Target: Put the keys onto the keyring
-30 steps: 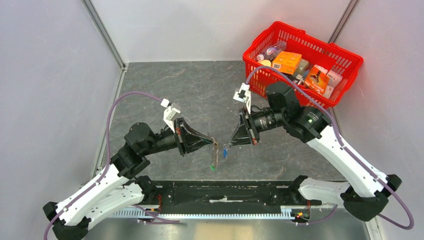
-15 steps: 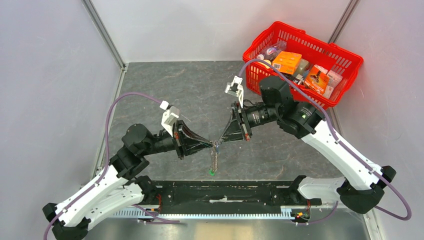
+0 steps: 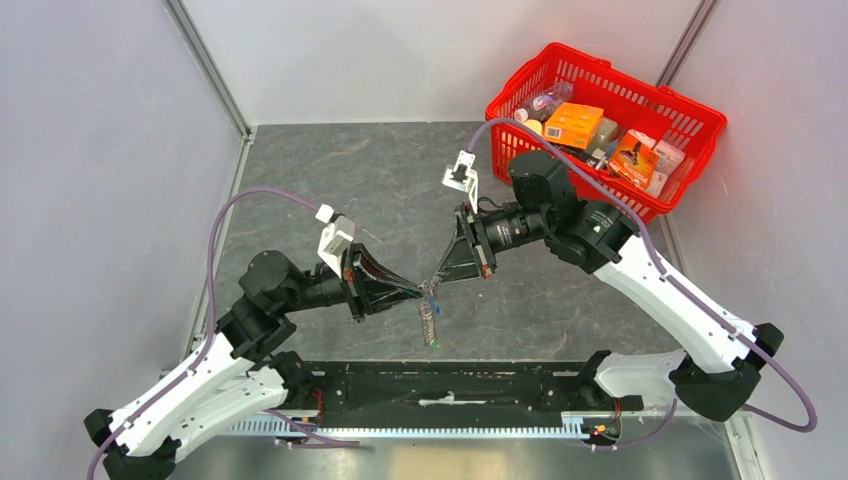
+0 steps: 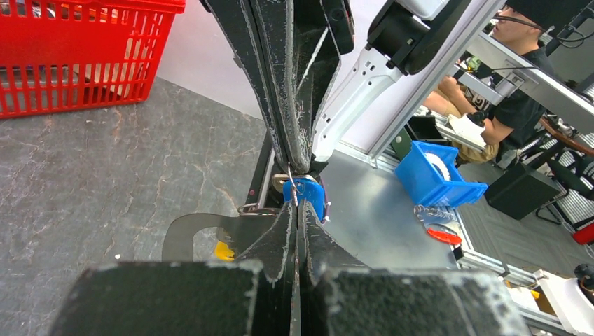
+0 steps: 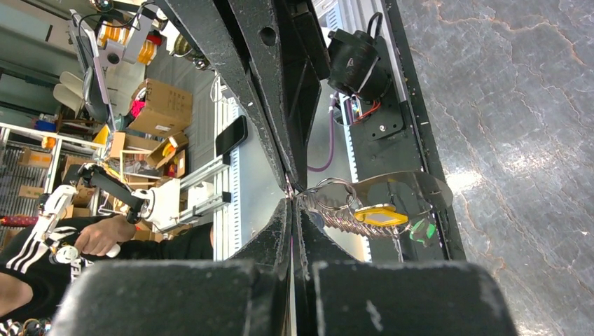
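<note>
guessing a crooked push pops the blue-headed silver key [image 4: 306, 196] loose; right gripper [image 5: 291, 203] pinches it, left gripper [image 4: 297, 210] pinches the grey-olive keyring [image 3: 429, 315].

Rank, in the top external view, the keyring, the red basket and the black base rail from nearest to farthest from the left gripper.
1. keyring: hangs at the fingers of the left gripper.
2. black base rail: along the near table edge.
3. red basket: far right corner.

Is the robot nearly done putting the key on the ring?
Done: left end effector pinches the keyring, right end effector pinches the blue key. In hand: they meet tip to tip. To do: threading; a yellow and a green key already hang on the keyring.
</note>
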Tool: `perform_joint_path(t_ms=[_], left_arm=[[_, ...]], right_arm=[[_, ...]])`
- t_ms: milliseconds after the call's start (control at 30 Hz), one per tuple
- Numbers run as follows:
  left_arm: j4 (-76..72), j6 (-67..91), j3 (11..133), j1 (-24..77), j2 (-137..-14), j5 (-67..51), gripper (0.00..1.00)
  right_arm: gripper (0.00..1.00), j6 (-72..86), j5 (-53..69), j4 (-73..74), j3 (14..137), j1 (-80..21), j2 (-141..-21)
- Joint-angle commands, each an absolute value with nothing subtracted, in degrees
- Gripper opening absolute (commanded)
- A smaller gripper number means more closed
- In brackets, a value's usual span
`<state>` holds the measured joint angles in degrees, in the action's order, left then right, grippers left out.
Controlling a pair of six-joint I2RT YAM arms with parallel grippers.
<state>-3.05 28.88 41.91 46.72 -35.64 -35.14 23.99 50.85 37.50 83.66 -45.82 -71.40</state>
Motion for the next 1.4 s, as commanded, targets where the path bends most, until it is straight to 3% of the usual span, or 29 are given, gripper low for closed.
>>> perform_joint_path(t_ms=[0, 1367], left_arm=[[-6.7, 27.0, 42.5, 46.8, -34.9, -37.1, 0.02], [-16.7, 30.9, 39.7, 46.8, -32.9, -35.1, 0.02]], right_arm=[[0.00, 24.8, 50.9, 35.3, 86.7, -46.3, -71.4], [0.00, 33.2, 51.3, 24.0, 76.2, -48.1, -66.2]])
